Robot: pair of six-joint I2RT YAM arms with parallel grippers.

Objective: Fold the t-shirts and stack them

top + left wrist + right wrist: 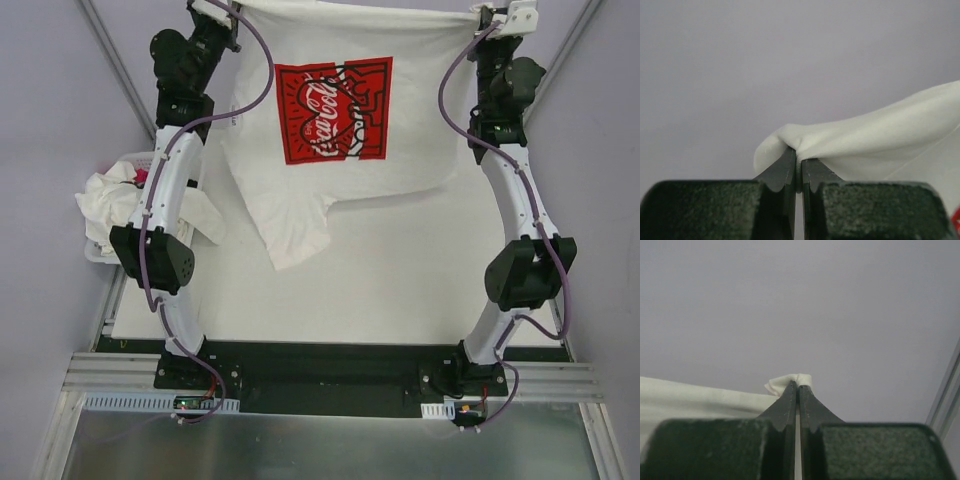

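Only the overhead view shows the red-printed t-shirt point(300, 200) spread across the frame's top, while the wrist views show the left gripper point(797, 161) and right gripper point(798, 385) each pinched shut on its edge.

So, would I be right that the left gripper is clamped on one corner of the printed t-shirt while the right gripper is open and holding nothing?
Not quite: the right gripper is also shut on the t-shirt. The right wrist view shows a fold of white fabric pinched between its closed fingertips. The left gripper is indeed clamped on its corner.
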